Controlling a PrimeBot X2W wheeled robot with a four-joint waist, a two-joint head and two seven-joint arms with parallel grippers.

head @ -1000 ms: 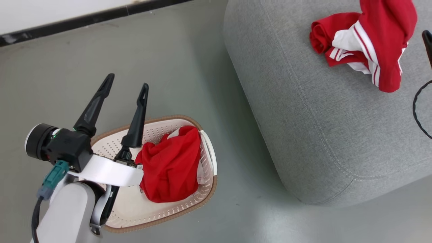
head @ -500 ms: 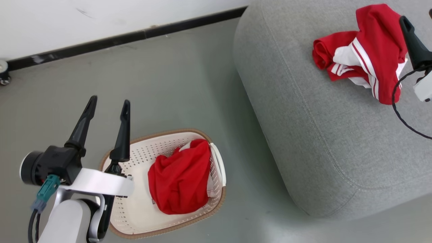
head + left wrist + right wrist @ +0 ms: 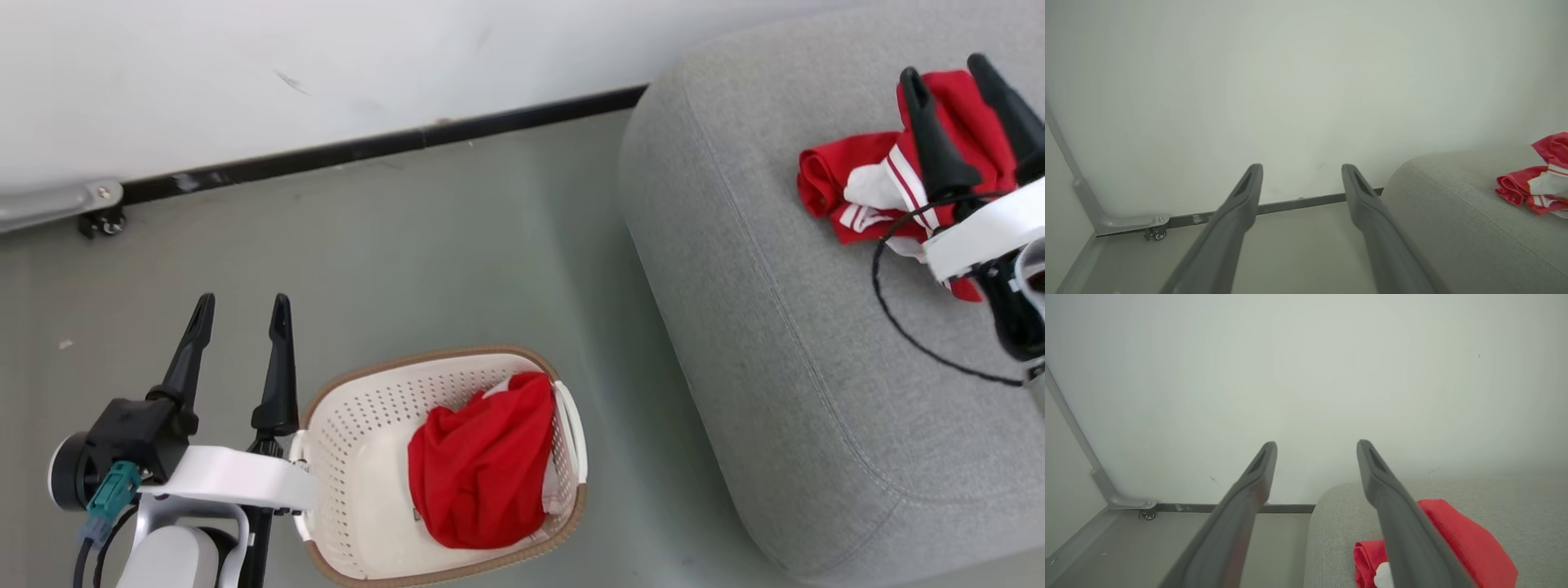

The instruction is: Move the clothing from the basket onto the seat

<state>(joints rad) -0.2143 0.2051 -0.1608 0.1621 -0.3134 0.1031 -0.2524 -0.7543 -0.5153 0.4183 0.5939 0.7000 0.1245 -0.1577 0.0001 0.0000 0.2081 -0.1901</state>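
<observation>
Red garment (image 3: 482, 461) crumpled in basket (image 3: 359, 408), striped garment (image 3: 867, 188) on seat (image 3: 775, 327), left claw (image 3: 242, 304) parted, right claw (image 3: 944, 72) parted

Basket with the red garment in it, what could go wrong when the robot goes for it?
The red garment is bunched against the basket wall, so the open left gripper could catch the plastic and lift the basket too. The black cable loops beside the striped garment by the right gripper and might drag it.

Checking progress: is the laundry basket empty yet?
Not empty: one crumpled red garment lies inside the laundry basket, on the side nearer the seat.
</observation>
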